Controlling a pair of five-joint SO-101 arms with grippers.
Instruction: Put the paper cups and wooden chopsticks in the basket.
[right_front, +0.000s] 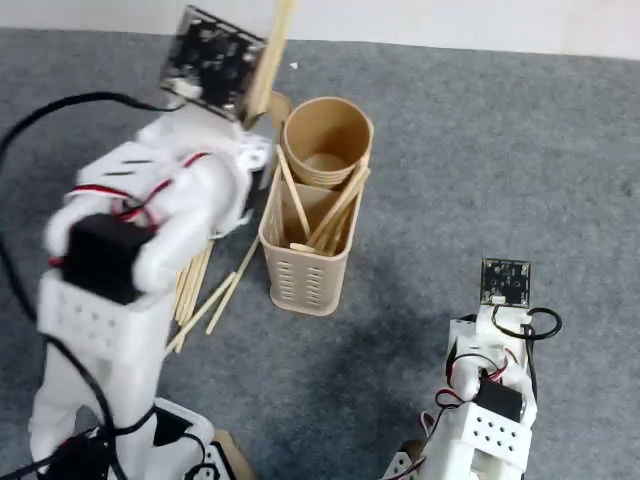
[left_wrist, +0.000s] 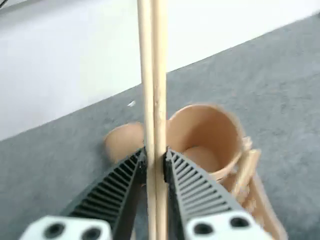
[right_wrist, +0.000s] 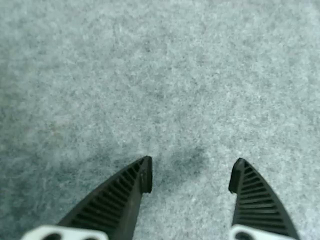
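Observation:
My left gripper (left_wrist: 155, 152) is shut on a pair of wooden chopsticks (left_wrist: 152, 75), held upright just behind the basket's back left corner; the chopsticks (right_front: 272, 50) rise past the wrist camera board. The beige perforated basket (right_front: 300, 275) holds stacked paper cups (right_front: 328, 140) and several chopsticks (right_front: 335, 210) leaning inside. Another paper cup (left_wrist: 122, 140) lies on the carpet behind the basket. Loose chopsticks (right_front: 205, 290) lie on the carpet left of the basket, partly under the left arm. My right gripper (right_wrist: 192, 175) stands open over bare carpet, with the right arm (right_front: 495, 400) at the front right.
Grey carpet covers the table. A pale wall (left_wrist: 75, 60) runs along the far edge. Black cables (right_front: 60, 105) loop beside the left arm. Open carpet (right_front: 500, 170) lies right of the basket.

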